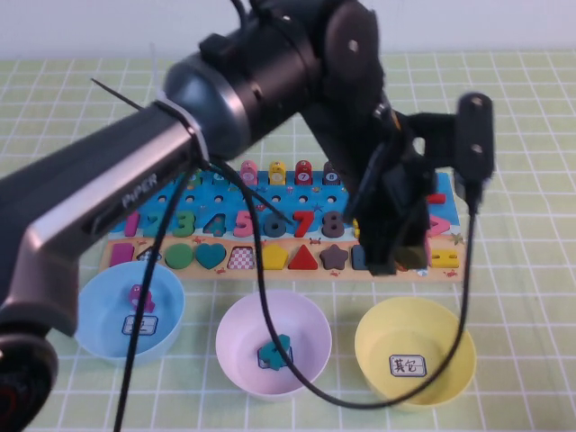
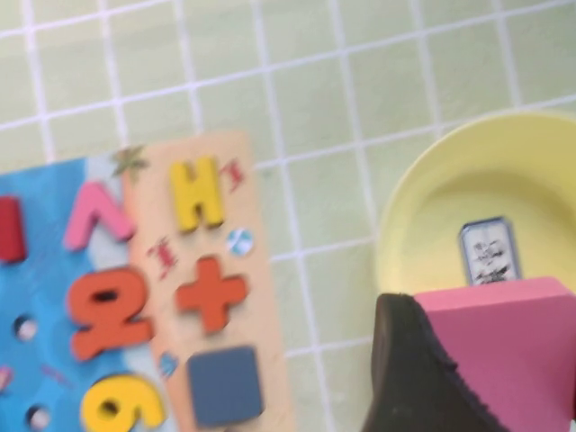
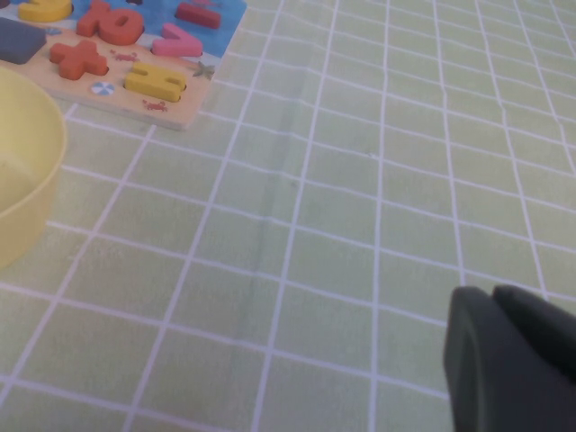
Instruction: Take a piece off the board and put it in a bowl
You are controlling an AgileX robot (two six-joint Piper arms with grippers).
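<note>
L hand [image 1: 396, 256] was held over the board [image 1: 162, 256] edge by the yellow bowl [image 1: 414, 355], clamped on the pink piece [image 2: 513, 351]. R hand [image 3: 513, 360] was seen low over the table [image 3: 360, 180], fingers together.

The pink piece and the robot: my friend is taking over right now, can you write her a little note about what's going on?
Left gripper: shut on the pink piece, hanging over the board's right end, near the yellow bowl.
Right gripper: parked over bare mat right of the board, fingers together, holding nothing.
Done: piece is off the board.
Left: carry it over the yellow bowl, let go, pull the arm back.
</note>
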